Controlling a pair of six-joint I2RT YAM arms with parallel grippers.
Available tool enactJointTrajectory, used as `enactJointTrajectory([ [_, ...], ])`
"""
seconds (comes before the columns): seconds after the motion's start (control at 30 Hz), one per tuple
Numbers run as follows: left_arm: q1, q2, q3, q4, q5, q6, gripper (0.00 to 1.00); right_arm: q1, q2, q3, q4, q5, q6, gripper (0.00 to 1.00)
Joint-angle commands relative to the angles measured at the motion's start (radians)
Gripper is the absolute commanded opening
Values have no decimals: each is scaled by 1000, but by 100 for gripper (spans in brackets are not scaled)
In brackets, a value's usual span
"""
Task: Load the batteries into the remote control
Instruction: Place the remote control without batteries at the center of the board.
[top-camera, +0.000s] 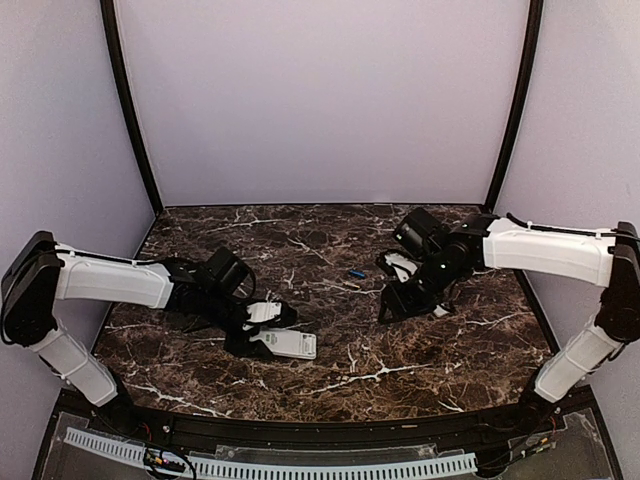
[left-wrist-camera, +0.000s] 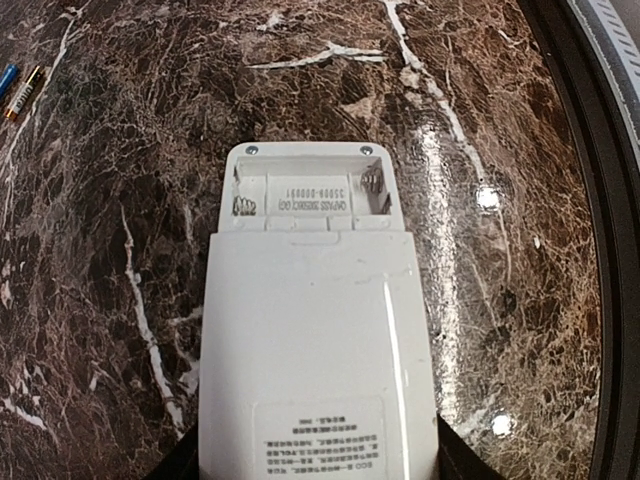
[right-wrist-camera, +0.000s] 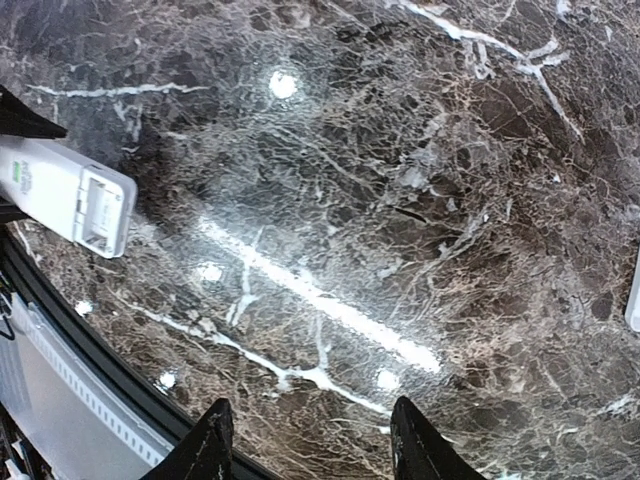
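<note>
**Remote control (left-wrist-camera: 310, 330) gripped back-up by left tool (left-wrist-camera: 314, 458); batteries (left-wrist-camera: 21, 93) loose on table (top-camera: 330, 385)**

Left tool was closed on the near end of the remote control, a dark finger (left-wrist-camera: 172, 466) against each long side. The white handset pointed away from the wrist with its back uppermost and a printed label (left-wrist-camera: 322, 435) toward the held end; from where I stood I could not tell whether it rested on the table or hung just above it. At its far end the battery bay (left-wrist-camera: 305, 195) stood uncovered, with springs showing at both sides and a line of small print along its floor.

The batteries lay on the dark, white-veined marble, well apart from the remote control and off beyond its far end; the left wrist view showed two side by side, a blue battery (left-wrist-camera: 8, 78) and a gold-and-black battery (left-wrist-camera: 27, 92). From above both could be made out, near the middle of the table between the two arms, closer to the right one.

Right tool (right-wrist-camera: 310, 420) hung over the right half of the table with its fingers (right-wrist-camera: 205, 445) standing apart; only bare marble showed between them, and it held nothing. It was near the blue battery but not touching it.
</note>
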Motion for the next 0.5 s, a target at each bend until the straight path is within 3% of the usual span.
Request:
enactJointTrajectory([
  [0.0,-5,2,31,-78,15,14,0,19,-80,-67,101,-71,60,51],
  [0.17,-5,61,62,-121,4,8,0,38,-114,-134,191,-125,107,51],
  [0.47,-52,188,130,-137,-106,-68,0,59,-144,-195,246,-65,124,53],
])
